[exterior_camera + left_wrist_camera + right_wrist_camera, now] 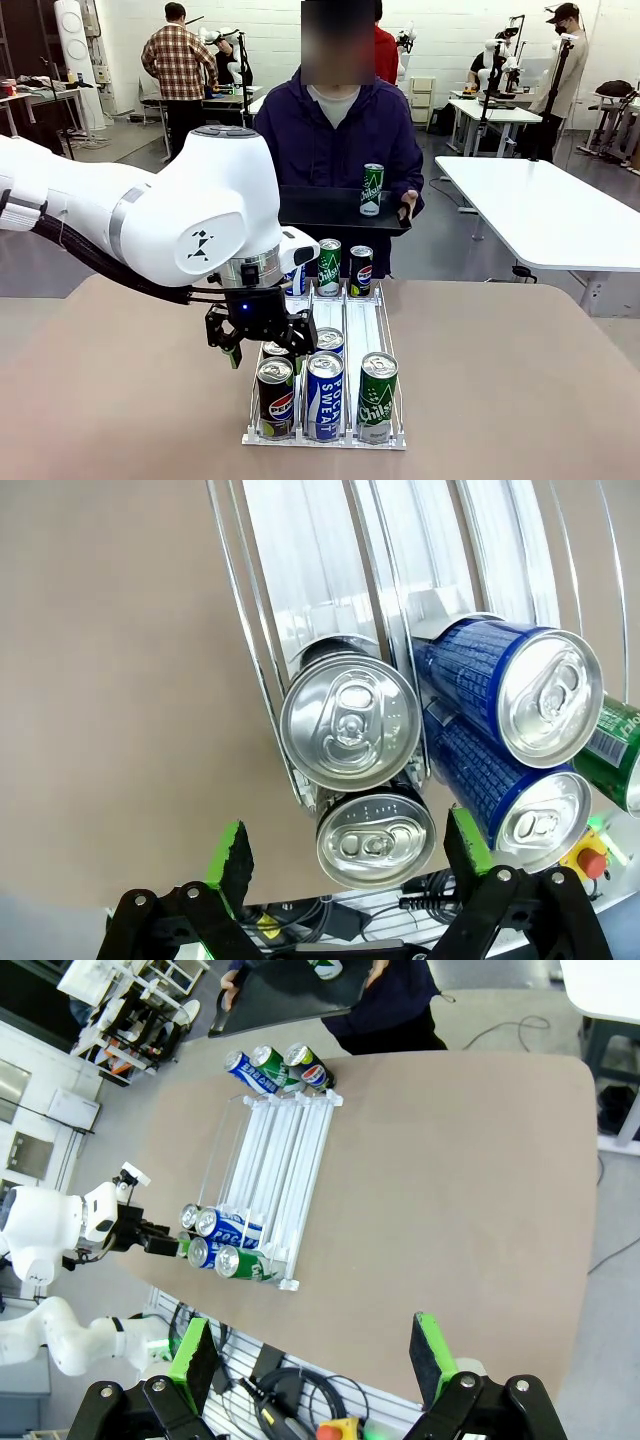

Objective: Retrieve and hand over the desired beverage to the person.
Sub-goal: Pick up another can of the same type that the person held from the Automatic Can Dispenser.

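A wire rack [398, 405] on the table holds beverage cans. At its near end stand a Pepsi can [275, 398], a Pocari Sweat can [324, 395] and a green Chilsung can [377, 394]. More cans stand behind them and at the far end [329, 267]. My left gripper [266, 345] hangs open just above the left lane. In the left wrist view its gripper [350, 848] shows green pads [232, 855] on either side of the front Pepsi can's top [375, 840], apart from it. High over the table, my right gripper [312, 1352] is open and empty. The person [335, 125] holds a black tray [310, 212] with a green can [371, 190].
The rack [270, 1175] lies lengthwise across the table's middle, with bare tabletop [520, 380] to either side. Two blue cans [500, 680] lie in the lane beside the Pepsi cans. Cables and a red button [590, 860] sit below the table's near edge.
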Motion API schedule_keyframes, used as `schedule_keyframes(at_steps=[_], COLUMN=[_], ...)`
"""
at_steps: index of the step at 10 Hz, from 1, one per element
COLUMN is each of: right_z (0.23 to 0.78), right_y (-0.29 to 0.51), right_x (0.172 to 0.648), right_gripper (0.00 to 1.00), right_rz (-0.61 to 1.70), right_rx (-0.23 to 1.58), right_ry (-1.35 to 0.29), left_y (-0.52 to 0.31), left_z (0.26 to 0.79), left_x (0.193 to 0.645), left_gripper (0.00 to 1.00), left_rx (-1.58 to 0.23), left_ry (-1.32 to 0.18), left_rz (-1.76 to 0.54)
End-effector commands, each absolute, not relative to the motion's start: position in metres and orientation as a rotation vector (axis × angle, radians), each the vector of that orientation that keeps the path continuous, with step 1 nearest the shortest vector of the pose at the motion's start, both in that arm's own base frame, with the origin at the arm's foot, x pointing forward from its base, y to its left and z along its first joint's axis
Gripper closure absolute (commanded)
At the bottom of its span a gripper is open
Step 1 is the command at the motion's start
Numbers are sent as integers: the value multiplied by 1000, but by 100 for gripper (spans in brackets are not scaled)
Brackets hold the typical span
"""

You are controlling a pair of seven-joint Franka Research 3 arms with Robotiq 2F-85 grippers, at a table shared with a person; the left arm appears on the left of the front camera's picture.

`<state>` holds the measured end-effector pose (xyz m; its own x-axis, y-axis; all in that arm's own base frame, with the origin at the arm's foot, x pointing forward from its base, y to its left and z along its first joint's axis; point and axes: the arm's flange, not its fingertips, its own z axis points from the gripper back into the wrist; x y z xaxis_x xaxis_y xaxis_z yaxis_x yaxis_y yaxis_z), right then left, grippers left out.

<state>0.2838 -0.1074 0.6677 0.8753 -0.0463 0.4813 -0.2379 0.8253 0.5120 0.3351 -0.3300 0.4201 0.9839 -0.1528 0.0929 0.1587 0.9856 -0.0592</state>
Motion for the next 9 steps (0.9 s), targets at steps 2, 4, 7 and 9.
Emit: schedule_keyframes(at_steps=[2,4,7,9], right_z=[668,668,668,668], right_y=[-108,-108,-108,-108], right_x=[286,286,286,286], right_gripper=[0,0,0,0], right_rz=[107,107,107,107], right_rx=[595,595,595,595], right_ry=[-499,-499,-499,-499], left_y=[-331,-331,-333,-333], left_z=[410,408,402,400], left_x=[340,343,343,343], left_gripper=[0,0,0,0], left_rx=[-41,-41,-36,-35], left_ry=[-110,-107,-67,-24], left_rz=[-116,-108,-97,-89])
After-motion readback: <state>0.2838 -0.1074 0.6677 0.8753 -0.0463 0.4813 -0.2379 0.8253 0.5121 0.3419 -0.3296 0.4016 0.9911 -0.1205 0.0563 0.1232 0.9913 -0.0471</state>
